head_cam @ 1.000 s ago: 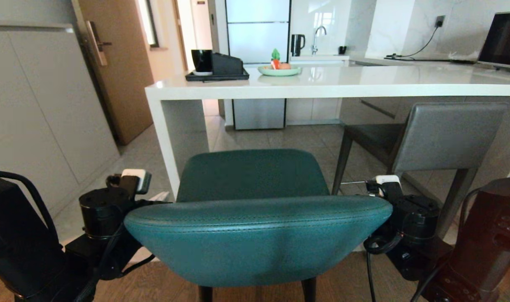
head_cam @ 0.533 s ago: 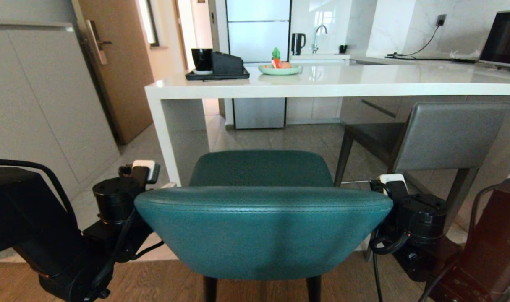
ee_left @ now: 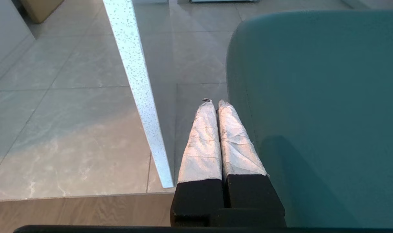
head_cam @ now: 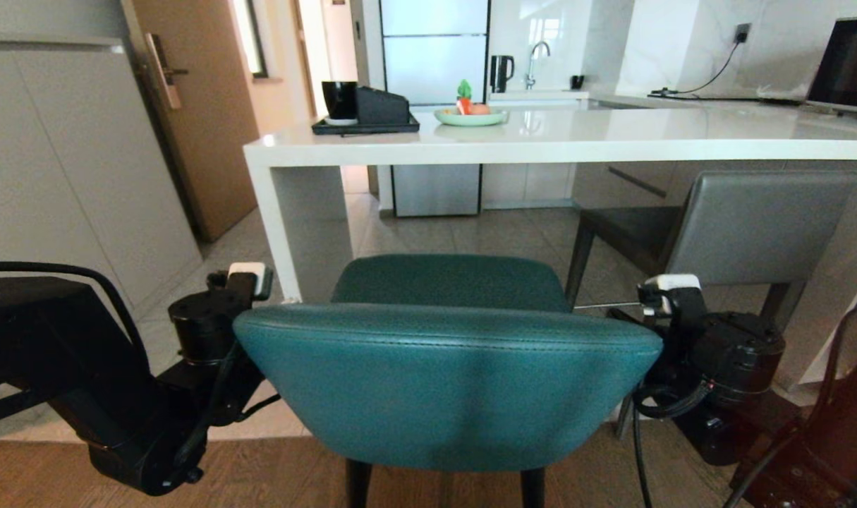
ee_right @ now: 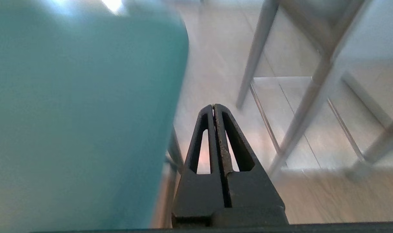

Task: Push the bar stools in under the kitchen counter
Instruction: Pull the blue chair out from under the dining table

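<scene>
- teal stool [head_cam: 446, 384] stood nearest the robot, backrest toward the camera, seat pointing at the kitchen counter [head_cam: 562, 144]; seat front lay near the counter's white side leg [head_cam: 294, 226] but was not yet under the slab.
- grey stool [head_cam: 745, 226] stood to the right, farther off, its seat already partly beneath the counter edge.
- left gripper [ee_left: 214, 103] sat just beside the left end of the teal backrest, fingers pressed together and grasping nothing; the wrapped fingers [ee_left: 202, 142] ran alongside the seat's edge, with the counter's side leg just to their left.
- right gripper [ee_right: 213, 106] sat just beside the right end of the same backrest, fingers also clenched with nothing between them; grey stool legs showed beyond it.
- could not tell from either wrist view whether the arms actually touched the backrest or only flanked it.
- step in hand, as judged: pushing the teal stool forward, both arms bracketing its back like a fork.
- next move, as judged: drive straight ahead with even contact on both sides, so the seat slides under the slab to the right of the side leg.
- risk: the left side runs close to the side leg; a slight drift left could catch the stool or the left gripper on it.
- tray with black items [head_cam: 365, 113] and a green plate [head_cam: 469, 117] sat on the counter, clear of the work.
</scene>
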Controlling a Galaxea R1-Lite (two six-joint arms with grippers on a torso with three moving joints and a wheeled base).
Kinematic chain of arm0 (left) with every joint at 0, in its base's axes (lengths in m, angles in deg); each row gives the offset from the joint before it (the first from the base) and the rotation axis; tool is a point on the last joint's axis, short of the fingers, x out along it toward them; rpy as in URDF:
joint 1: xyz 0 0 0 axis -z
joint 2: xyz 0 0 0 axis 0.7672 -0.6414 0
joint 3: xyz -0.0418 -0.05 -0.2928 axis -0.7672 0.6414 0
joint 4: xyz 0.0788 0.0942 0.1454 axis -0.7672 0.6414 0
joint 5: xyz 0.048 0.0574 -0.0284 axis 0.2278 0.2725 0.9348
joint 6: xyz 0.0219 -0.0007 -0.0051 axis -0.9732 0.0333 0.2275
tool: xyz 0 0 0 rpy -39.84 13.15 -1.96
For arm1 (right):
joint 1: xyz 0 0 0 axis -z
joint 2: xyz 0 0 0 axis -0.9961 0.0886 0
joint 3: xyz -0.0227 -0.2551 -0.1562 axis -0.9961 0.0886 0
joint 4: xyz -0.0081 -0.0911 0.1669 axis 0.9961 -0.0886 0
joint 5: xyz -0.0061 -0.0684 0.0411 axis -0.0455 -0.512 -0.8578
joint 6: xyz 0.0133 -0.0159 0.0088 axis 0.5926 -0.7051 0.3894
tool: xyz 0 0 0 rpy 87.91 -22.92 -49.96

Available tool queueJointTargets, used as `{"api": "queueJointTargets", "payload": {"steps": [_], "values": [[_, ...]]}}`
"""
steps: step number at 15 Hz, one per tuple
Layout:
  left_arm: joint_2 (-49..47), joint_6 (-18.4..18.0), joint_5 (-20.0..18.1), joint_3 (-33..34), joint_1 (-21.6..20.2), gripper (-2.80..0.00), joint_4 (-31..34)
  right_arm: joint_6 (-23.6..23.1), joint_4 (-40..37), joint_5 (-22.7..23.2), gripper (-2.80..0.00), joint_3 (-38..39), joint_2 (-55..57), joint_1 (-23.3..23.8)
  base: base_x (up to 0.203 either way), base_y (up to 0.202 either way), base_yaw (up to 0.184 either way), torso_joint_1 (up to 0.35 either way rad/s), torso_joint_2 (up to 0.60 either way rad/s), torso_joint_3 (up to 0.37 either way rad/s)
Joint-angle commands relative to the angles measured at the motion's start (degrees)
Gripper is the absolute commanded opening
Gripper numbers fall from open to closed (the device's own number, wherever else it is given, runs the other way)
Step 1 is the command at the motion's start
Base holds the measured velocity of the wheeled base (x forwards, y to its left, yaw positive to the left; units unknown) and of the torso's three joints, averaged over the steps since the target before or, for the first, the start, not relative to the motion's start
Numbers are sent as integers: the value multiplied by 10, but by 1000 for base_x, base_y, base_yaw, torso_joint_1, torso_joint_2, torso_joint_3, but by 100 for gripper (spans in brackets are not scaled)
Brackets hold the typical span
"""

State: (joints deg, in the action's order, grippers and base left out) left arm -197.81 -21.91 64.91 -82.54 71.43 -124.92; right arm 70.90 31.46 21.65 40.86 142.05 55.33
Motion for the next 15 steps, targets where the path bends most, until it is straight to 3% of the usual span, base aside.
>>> {"api": "queueJointTargets", "payload": {"steps": [1,4,6,12,15], "values": [[-22,-10,0,-2,0,-280,2,-4,-13,-8,-280,9,-38,-41,0,0,0,0,0,0],[-34,-24,0,-3,1,-280,1,-4,-18,-3,-280,19,-54,-84,0,0,0,0,0,0],[-44,-30,4,-14,-1,-280,-2,-4,-36,-4,-280,15,-62,-87,0,0,0,0,0,0],[5,-27,-2,30,-3,-280,-4,5,-45,16,-280,23,-48,46,0,0,0,0,0,0],[33,-27,-3,54,3,-280,-4,6,-44,18,-280,37,-33,54,0,0,0,0,0,0]]}}
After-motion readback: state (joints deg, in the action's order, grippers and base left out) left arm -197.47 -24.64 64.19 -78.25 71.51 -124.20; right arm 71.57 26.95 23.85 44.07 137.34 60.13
